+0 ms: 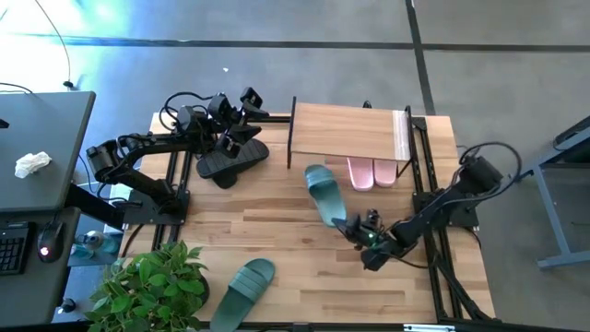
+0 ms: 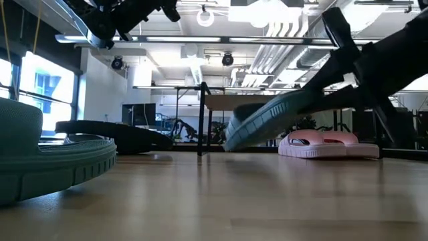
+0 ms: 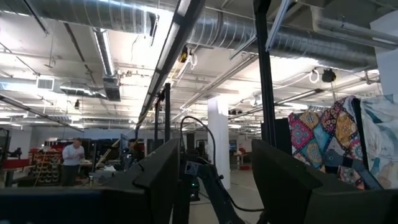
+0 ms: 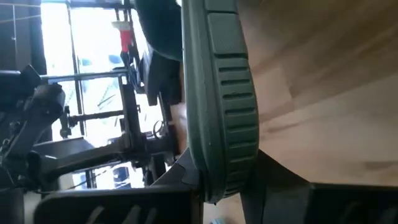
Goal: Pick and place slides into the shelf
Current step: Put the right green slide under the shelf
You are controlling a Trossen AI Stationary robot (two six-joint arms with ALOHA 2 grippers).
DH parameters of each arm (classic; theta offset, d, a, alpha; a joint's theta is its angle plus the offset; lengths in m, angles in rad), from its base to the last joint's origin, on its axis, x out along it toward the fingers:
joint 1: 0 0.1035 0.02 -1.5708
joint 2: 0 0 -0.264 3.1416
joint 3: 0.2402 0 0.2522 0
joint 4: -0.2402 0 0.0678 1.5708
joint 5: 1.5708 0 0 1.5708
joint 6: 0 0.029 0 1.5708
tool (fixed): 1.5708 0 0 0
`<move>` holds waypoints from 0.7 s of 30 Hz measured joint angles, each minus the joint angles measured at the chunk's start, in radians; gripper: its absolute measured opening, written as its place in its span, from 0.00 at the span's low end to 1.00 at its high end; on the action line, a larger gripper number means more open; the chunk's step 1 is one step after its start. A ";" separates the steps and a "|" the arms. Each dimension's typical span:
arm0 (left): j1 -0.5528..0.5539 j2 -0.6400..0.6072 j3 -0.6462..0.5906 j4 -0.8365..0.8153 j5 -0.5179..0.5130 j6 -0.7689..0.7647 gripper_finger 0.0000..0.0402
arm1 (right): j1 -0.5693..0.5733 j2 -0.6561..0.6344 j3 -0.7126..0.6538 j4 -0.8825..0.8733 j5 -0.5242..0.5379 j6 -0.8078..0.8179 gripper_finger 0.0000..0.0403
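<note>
Currently my right gripper (image 1: 354,227) is clamped on the heel end of a green slide (image 1: 323,191), which hangs tilted above the table (image 1: 304,277). From the fingers its long axis runs down and away toward the shelf (image 1: 346,129), toe nearest the opening. The pink pair (image 1: 371,172) sits under the shelf just beside that toe. My left gripper (image 1: 232,138) waits partly open, empty, over the black pair (image 1: 229,162).
</note>
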 joint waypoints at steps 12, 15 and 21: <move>0.000 0.000 0.000 0.000 0.022 -0.001 0.46 | -0.187 0.049 0.000 0.005 0.037 -0.008 0.09; 0.000 0.000 0.000 0.000 0.033 -0.001 0.46 | -0.230 0.049 0.000 -0.001 0.024 -0.007 0.09; 0.000 0.000 0.000 0.000 0.044 -0.002 0.46 | -0.328 0.049 0.000 0.011 -0.015 -0.008 0.09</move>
